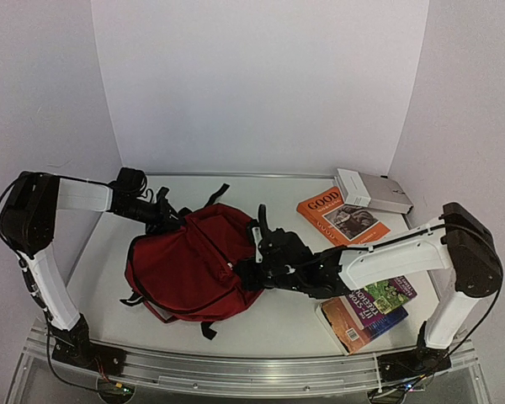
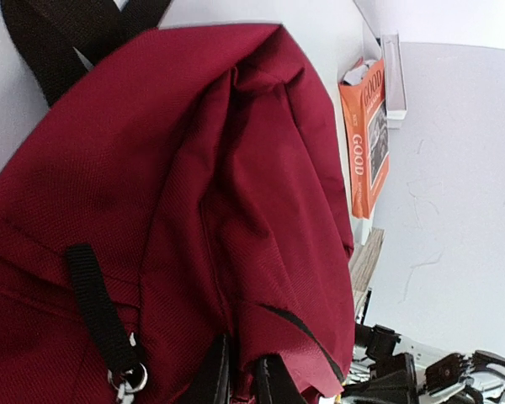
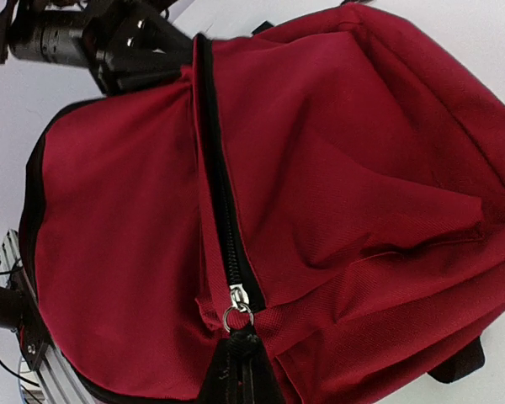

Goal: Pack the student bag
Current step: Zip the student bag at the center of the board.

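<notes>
Student bag (image 1: 189,263): dark red, lies slumped on the white table (image 1: 269,332), stretched between my two grippers. Front panel faces up.

Left gripper (image 1: 167,217): clenched on a fold of the student bag's red fabric at its far-left corner. In the left wrist view my black fingers (image 2: 273,380) sit at the lower edge with cloth pinched between them. The bag's body spreads away in front of this gripper. A black webbing loop with a metal ring (image 2: 130,379) hangs just beside the fingers.

Right gripper (image 1: 244,271): clamped tight at the bag's near-right edge. In the right wrist view the jaws are pressed together on the black tab of the zipper pull (image 3: 236,313), whose silver ring sits just ahead of the tips. From the pull, the black zipper line (image 3: 215,168) runs straight away from this gripper across the bag towards the left gripper at the far end.

Black straps (image 1: 215,195) trail off the bag's far side, beyond the left gripper.

An orange book (image 1: 341,217) lies beyond the right gripper, well apart from the bag. A grey-white box (image 1: 372,192) sits just past it. A small stack of books (image 1: 370,311) lies under my right forearm, behind that gripper.
</notes>
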`<state>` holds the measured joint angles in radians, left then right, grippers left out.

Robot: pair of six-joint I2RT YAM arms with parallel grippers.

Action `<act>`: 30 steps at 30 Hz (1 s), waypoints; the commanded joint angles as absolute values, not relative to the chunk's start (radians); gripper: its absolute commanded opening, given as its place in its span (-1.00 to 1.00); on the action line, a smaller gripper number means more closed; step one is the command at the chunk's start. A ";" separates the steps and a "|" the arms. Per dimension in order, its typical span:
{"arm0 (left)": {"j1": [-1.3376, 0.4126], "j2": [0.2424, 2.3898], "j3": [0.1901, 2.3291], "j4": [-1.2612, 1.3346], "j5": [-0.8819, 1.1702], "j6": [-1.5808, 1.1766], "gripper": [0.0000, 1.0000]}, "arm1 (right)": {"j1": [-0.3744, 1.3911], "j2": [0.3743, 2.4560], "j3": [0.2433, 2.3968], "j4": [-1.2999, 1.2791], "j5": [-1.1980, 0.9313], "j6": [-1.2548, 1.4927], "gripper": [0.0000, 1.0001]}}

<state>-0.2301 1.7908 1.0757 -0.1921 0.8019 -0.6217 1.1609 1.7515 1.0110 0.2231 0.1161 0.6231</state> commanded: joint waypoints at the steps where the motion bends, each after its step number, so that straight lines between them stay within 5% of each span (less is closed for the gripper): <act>1: -0.179 1.730 1.191 -0.199 0.685 -0.551 -0.45 | 1.188 1.777 1.071 0.178 0.055 0.576 -0.70; 6: -0.177 1.537 1.107 -0.358 0.515 -0.524 0.30 | 1.184 1.741 1.114 0.083 0.152 0.514 0.09; 15: -0.166 1.083 0.812 -0.660 0.250 -0.664 0.83 | 1.050 1.701 1.110 -0.018 0.206 0.430 0.77; 21: -0.164 0.864 0.657 -0.695 0.244 -0.793 0.99 | 0.955 1.732 1.104 -0.036 0.155 0.482 0.86; 27: -0.164 0.902 0.575 -0.625 0.299 -0.831 0.99 | 0.948 1.792 1.094 -0.019 0.130 0.566 0.83; 30: -0.163 0.959 0.563 -0.575 0.322 -0.814 0.70 | 0.948 1.814 1.073 0.029 0.111 0.595 0.58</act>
